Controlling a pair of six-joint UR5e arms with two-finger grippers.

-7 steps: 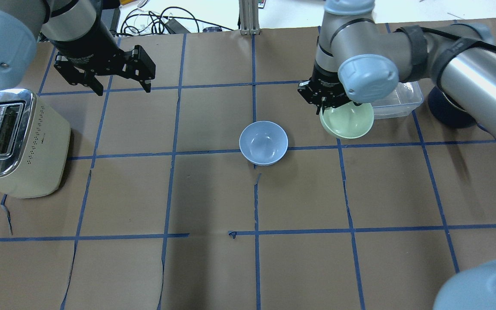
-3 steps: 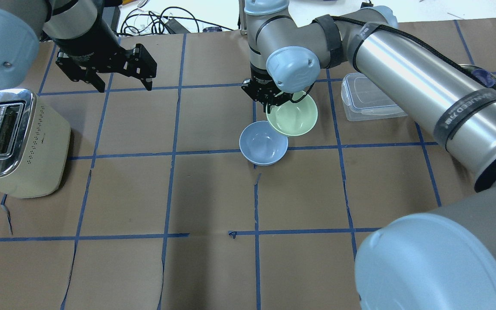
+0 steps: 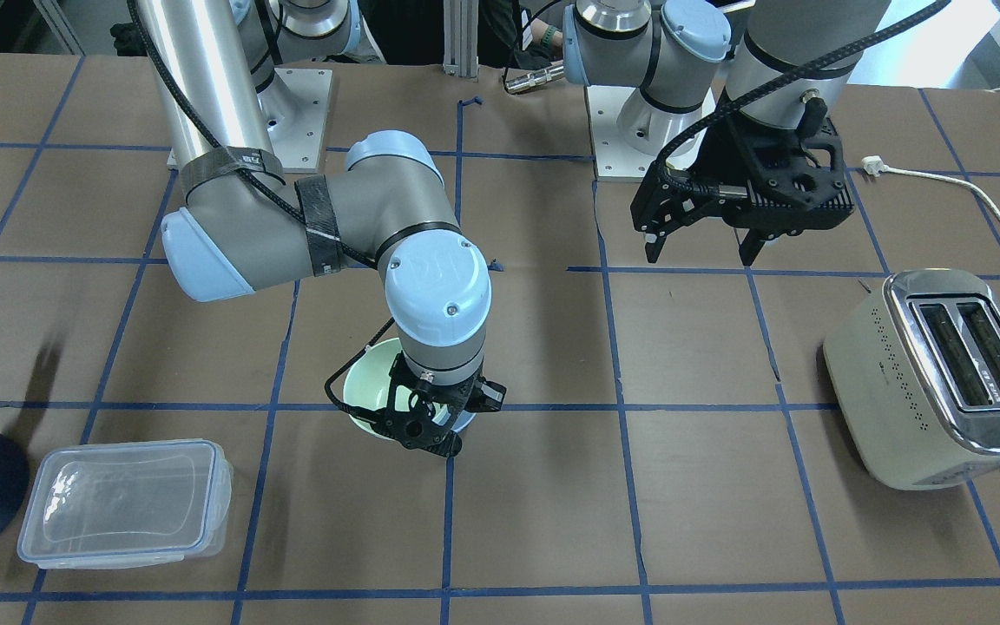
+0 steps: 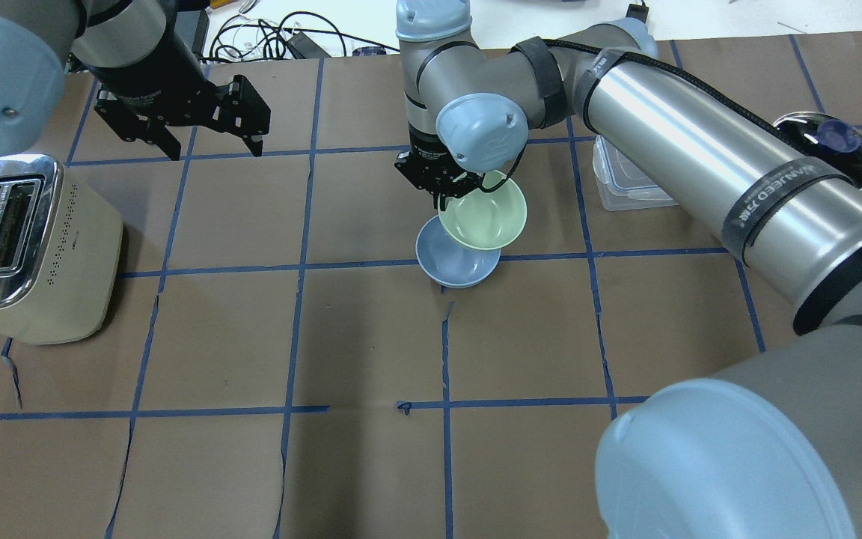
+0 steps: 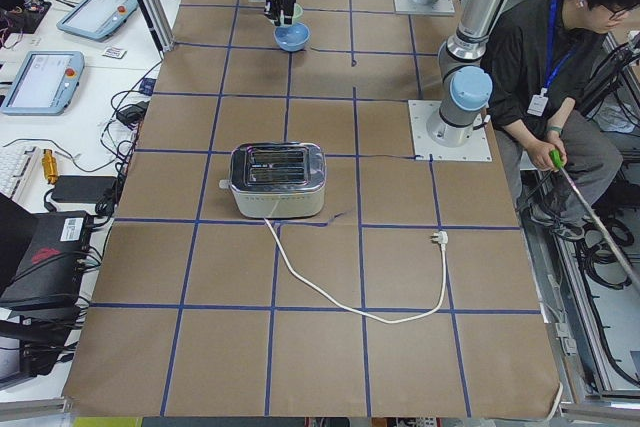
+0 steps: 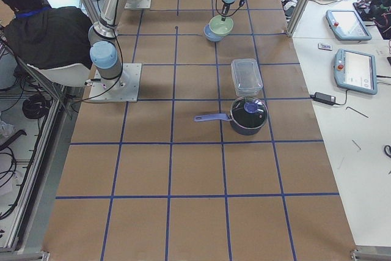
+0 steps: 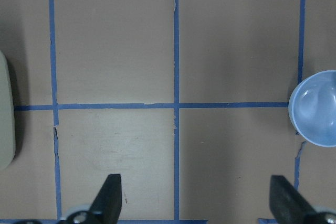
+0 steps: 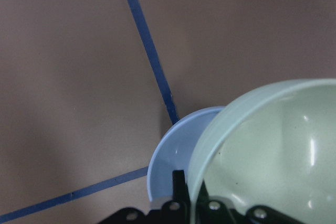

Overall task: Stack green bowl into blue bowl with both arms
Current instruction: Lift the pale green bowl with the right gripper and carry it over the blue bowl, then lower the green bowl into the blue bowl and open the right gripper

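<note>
The blue bowl (image 4: 452,271) sits on the table (image 4: 371,337) near its middle, just beside a crossing of tape lines (image 4: 442,263). The green bowl (image 4: 485,218) hangs over it from my right gripper (image 4: 442,198), which pinches the bowl's far-left rim. The green bowl is offset toward the far side and my right, so it covers only part of the blue bowl. Whether the two touch, I cannot tell. A lidded container (image 4: 618,191) lies to their right, with a pot (image 4: 824,138) further right again. My left gripper (image 4: 215,153) hovers well apart at the far left, behind the toaster (image 4: 27,247), which stands well in from the table's left edge.
</note>
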